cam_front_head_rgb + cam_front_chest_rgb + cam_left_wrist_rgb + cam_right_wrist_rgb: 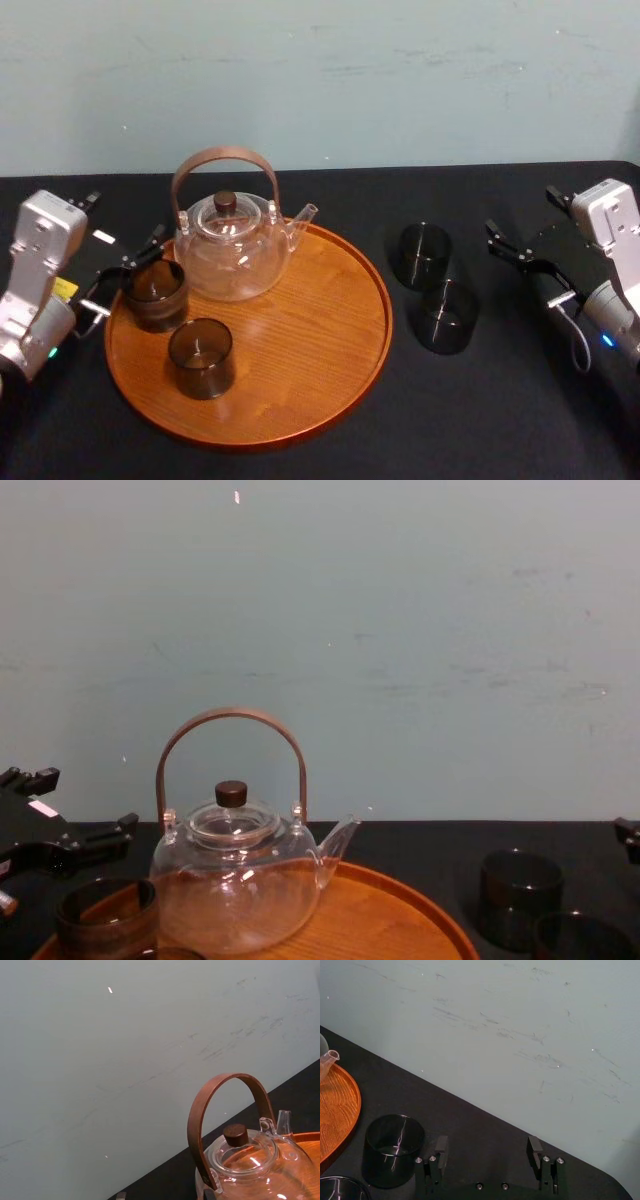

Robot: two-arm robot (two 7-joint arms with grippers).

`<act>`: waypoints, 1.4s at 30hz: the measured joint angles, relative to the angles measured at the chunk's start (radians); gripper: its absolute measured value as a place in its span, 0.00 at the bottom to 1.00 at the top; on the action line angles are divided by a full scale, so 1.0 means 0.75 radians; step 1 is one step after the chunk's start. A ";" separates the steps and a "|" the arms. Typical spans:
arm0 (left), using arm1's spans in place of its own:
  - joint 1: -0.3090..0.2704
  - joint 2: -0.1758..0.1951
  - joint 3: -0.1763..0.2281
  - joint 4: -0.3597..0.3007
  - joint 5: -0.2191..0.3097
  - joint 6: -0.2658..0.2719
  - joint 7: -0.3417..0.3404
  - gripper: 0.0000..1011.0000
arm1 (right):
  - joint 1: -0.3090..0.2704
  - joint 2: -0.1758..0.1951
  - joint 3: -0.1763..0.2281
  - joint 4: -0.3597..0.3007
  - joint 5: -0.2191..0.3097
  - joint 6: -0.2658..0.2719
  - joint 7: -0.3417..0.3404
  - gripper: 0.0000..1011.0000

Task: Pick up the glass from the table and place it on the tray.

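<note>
Table point(330, 452): we are seeing black cloth covering it, a scuffed pale wall point(400, 80) standing behind.
Glass point(425, 255): standing on the table right of the tray point(300, 350), a second glass point(447, 316) just beside it.
Left claw point(130, 270): gaping wide beside a brown glass point(155, 294) on the tray.
Right claw point(487, 1152): gaping wide — near both dark glasses.

Pale blue-green wall point(420, 600), faintly scuffed, behind a table point(500, 420) draped in black cloth
</note>
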 joint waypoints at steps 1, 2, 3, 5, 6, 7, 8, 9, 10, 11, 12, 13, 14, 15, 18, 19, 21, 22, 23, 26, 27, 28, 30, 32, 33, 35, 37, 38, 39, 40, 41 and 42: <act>0.000 0.000 0.000 0.000 0.000 0.000 0.000 0.99 | 0.000 0.000 0.000 0.000 0.000 0.000 0.000 0.99; 0.000 0.000 0.000 0.000 0.000 0.000 0.000 0.99 | 0.000 0.000 0.000 0.000 0.000 0.000 0.000 0.99; 0.000 0.000 0.000 0.000 0.000 0.000 0.000 0.99 | 0.000 0.000 0.000 0.000 0.000 0.000 0.000 0.99; 0.000 0.000 0.000 0.000 0.000 0.000 0.000 0.99 | 0.000 0.000 0.000 0.000 0.000 0.000 0.000 0.99; 0.000 0.000 0.000 0.000 0.000 0.000 0.000 0.99 | 0.000 0.000 0.000 0.000 0.000 0.000 0.000 0.99; 0.000 0.000 0.000 0.000 0.000 0.000 0.000 0.99 | 0.000 0.000 0.000 0.000 0.000 0.000 0.000 0.99; 0.000 0.000 0.000 0.000 0.000 0.000 0.000 0.99 | 0.000 0.000 0.000 0.000 0.000 0.000 0.000 0.99; 0.000 0.000 0.000 0.000 0.000 0.000 0.000 0.99 | 0.000 0.000 0.000 0.000 0.000 0.000 0.000 0.99; 0.000 0.000 0.000 0.000 0.000 0.000 0.000 0.99 | 0.000 0.000 0.000 0.000 0.000 0.000 0.000 0.99; 0.000 0.000 0.000 0.000 0.000 0.000 0.000 0.99 | 0.000 0.000 0.000 0.000 0.000 0.000 0.000 0.99; 0.000 0.000 0.000 0.000 0.000 0.000 0.000 0.99 | 0.000 0.000 0.000 0.000 0.000 0.000 0.000 0.99; 0.000 0.000 0.000 0.000 0.000 0.000 0.000 0.99 | 0.000 0.000 0.000 0.000 0.000 0.000 0.000 0.99; 0.000 0.000 0.000 0.000 0.000 0.000 0.000 0.99 | 0.000 0.000 0.000 0.000 0.000 0.000 0.000 0.99; 0.000 0.000 0.000 0.000 0.000 0.000 0.000 0.99 | 0.000 0.000 0.000 0.000 0.000 0.000 0.000 0.99; 0.000 0.000 0.000 0.000 0.000 0.000 0.000 0.99 | 0.000 0.000 0.000 0.000 0.000 0.000 0.000 0.99; 0.000 0.000 0.000 0.000 0.000 0.000 0.000 0.99 | 0.000 0.000 0.000 0.000 0.000 0.000 0.000 0.99; 0.000 0.000 0.000 0.000 0.000 0.000 0.000 0.99 | 0.000 0.000 0.000 0.000 0.000 0.000 0.000 0.99; 0.000 0.000 0.000 0.000 0.000 0.000 0.000 0.99 | 0.000 0.000 0.000 0.000 0.000 0.000 0.000 0.99; 0.000 0.000 0.000 0.000 0.000 0.000 0.000 0.99 | 0.000 0.000 0.000 0.000 0.000 0.000 0.000 0.99; 0.000 0.000 0.000 0.000 0.000 0.000 0.000 0.99 | 0.000 0.000 0.000 0.000 0.000 0.000 0.000 0.99; 0.000 0.000 0.000 0.000 0.000 0.000 0.000 0.99 | 0.000 0.000 0.000 0.000 0.000 0.000 0.000 0.99; 0.000 0.000 0.000 0.000 0.000 0.000 0.000 0.99 | 0.000 0.000 0.000 0.000 0.000 0.000 0.000 0.99; 0.000 0.000 0.000 0.000 0.000 0.000 0.000 0.99 | 0.000 0.000 0.000 0.000 0.000 0.000 0.000 0.99; 0.000 0.000 0.000 0.000 0.000 0.000 0.000 0.99 | 0.000 0.000 0.000 0.000 0.000 0.000 0.000 0.99; 0.000 0.000 0.000 0.000 0.000 0.000 0.000 0.99 | 0.000 0.000 0.000 0.000 0.000 0.000 0.000 0.99; 0.000 0.000 0.000 0.000 0.000 0.000 0.000 0.99 | 0.000 0.000 0.000 0.000 0.000 0.000 0.000 0.99; 0.000 0.000 0.000 0.000 0.000 0.000 0.000 0.99 | 0.000 0.000 0.000 0.000 0.000 0.000 0.000 0.99; 0.000 0.000 0.000 0.000 0.000 0.000 0.000 0.99 | 0.000 0.000 0.000 0.000 0.000 0.000 0.000 0.99; 0.000 0.000 0.000 0.000 0.000 0.000 0.000 0.99 | 0.000 0.000 0.000 0.000 0.000 0.000 0.000 0.99; 0.000 0.000 0.000 0.000 0.000 0.000 0.000 0.99 | 0.000 0.000 0.000 0.000 0.000 0.000 0.000 0.99; 0.000 0.000 0.000 0.000 0.000 0.000 0.000 0.99 | 0.000 0.000 0.000 0.000 0.000 0.000 0.000 0.99; 0.000 0.000 0.000 0.000 0.000 0.000 0.000 0.99 | 0.000 0.000 0.000 0.000 0.000 0.000 0.000 0.99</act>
